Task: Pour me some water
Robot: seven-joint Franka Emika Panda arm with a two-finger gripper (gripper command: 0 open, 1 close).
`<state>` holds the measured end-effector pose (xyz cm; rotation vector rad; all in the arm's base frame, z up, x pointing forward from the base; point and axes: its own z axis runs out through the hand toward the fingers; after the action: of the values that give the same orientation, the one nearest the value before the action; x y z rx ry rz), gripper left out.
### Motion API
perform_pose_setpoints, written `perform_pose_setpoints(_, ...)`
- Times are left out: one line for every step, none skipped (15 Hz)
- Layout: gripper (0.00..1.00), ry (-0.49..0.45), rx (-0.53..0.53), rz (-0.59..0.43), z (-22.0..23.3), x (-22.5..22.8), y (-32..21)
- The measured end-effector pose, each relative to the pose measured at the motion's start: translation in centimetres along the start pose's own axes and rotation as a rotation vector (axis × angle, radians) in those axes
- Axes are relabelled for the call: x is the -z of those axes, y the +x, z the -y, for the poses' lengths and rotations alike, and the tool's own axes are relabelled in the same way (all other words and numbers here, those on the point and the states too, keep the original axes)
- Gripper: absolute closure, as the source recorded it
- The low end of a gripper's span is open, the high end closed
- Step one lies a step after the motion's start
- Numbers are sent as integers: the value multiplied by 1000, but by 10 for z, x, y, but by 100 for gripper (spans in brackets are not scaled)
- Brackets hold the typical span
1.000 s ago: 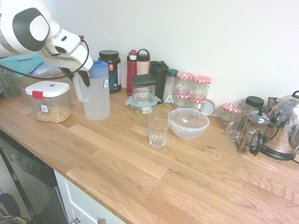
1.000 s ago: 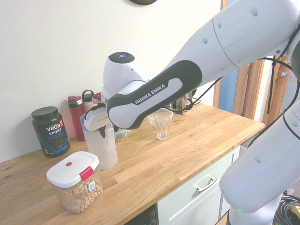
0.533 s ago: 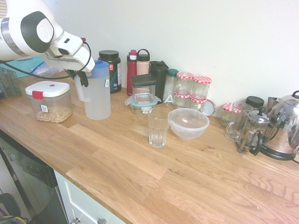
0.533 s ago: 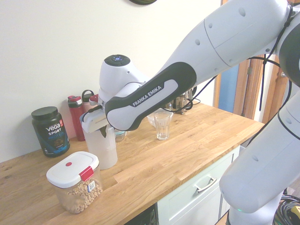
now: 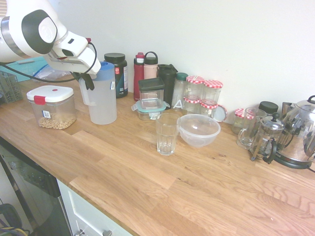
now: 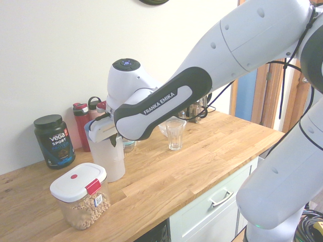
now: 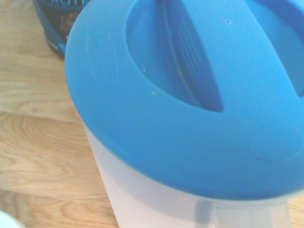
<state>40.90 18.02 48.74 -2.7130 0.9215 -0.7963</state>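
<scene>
End effector point(image 5: 87, 81): fingers closed on the upper part of the handle point(image 5: 86, 95) of the pitcher point(image 5: 104, 105), pointing down from above. Likely gripped there because the handle is narrow enough to pinch and leaves the spout side free for pouring. Pitcher is upright on the desk point(image 5: 123, 184), or barely over it; can't tell which. Keeping it level makes sense until it reaches the glass. Blue lid point(image 7: 190, 156) is on, presumably to limit spills; spout alignment and water level unclear.

Just beside the pitcher, handle side: food container point(image 5: 51, 109), white lid on. It sits close, so a low swing could knock it. Behind the pitcher, toward the wall: black tub point(image 6: 54, 146) and red bottle point(image 5: 138, 78), upright, probably parked there to keep the front usable.

Farther from the pitcher, away from the food container: empty glass point(image 5: 166, 140), mouth up, the likely pour target. Clear bowl point(image 5: 199, 132) is just past it, so a wide pour could hit the bowl.

Grip looks to be the step in hand; pouring not yet begun. Next: lift clear, carry over, tilt slowly. A heavy pitcher could twist in that pinch.
</scene>
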Motion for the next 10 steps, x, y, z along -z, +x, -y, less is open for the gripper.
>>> perform_pose_setpoints(100, 5, 10, 1, -5, 15, 4)
perform_pose_setpoints(100, 3, 27, 5, -13, 32, 7)
perform_pose_setpoints(100, -9, 47, 22, -23, 50, 9)
perform_pose_setpoints(100, -23, 66, 60, -37, 68, 12)
perform_pose_setpoints(100, -38, 93, 114, -56, 83, 16)
perform_pose_setpoints(100, -55, 115, 156, -75, 96, 23)
perform_pose_setpoints(100, -69, 131, 186, -94, 108, 30)
perform_pose_setpoints(100, -84, 143, 210, -112, 118, 37)
perform_pose_setpoints(100, -100, 154, 233, -129, 124, 43)
perform_pose_setpoints(100, -114, 170, 267, -148, 129, 50)
